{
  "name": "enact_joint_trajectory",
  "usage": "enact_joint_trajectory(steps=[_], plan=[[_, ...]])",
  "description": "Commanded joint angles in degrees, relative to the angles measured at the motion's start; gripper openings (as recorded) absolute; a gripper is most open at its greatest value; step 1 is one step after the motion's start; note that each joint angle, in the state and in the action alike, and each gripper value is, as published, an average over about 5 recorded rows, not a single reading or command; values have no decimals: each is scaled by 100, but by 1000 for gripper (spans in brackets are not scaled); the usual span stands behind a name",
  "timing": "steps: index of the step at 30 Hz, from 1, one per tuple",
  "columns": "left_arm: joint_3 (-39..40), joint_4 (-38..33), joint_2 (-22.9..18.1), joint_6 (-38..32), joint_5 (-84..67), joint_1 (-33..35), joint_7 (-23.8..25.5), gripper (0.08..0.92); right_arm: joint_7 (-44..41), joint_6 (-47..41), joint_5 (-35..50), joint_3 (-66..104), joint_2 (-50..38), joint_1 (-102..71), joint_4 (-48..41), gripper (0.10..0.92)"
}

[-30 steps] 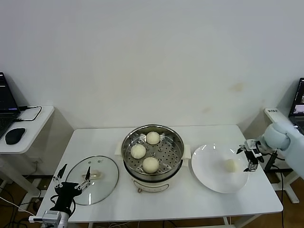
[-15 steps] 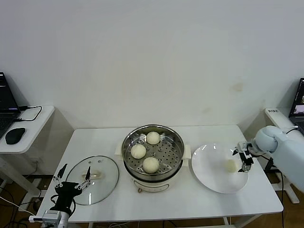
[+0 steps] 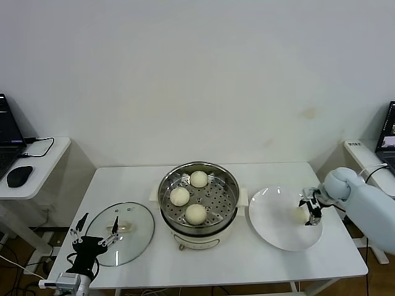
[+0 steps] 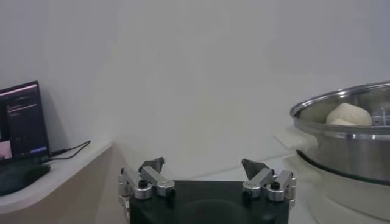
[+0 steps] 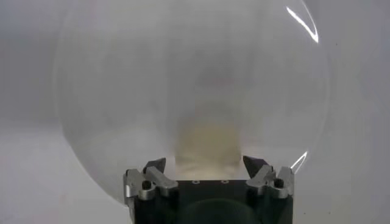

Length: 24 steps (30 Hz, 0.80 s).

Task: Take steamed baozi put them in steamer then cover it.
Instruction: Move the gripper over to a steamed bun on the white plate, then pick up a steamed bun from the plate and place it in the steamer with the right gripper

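Steamer [image 3: 199, 194]: polished steel basket, mirror-shiny, perforated floor, on glossy cream plastic pot. Steamed baozi [image 3: 195, 213]: smooth matt dough, cream-white. Plate [image 3: 271, 216]: glossy white, ceramic-looking, catches glare. Lid [image 3: 120, 233]: clear glass, metal rim, cream plastic handle. Worktop [image 3: 247, 259]: smooth matt white. Right gripper [image 3: 310, 207]: black body, bare-metal jaws.

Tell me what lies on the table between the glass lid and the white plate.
In the head view, the steamer on its pot lies between the glass lid and the white plate, with three baozi inside.
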Motion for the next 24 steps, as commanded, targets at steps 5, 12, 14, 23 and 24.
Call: enact_joint_trajectory(steps=[5,12,14,23,24], plan=[[-12,-21,-5,-3,0,16,-2,823,-16,-9,-19,6,46,17,-31,667],[-12,-43,-9,-5,-2,17,-5,823,-138,-69,277,-237,-235,325,282,617],[-9,-55,-8,-3,-1,12,-4,823,-168,-125,426,-370,-333,479,415,603],[-8,-118,40,27,-15,-33,-4,823,-313,-718,1479,-1621,-886,2145,1459,586],[-5,-122,41,31,-16,-42,-6,823,-320,-797,1626,-1789,-918,2383,1604,586]])
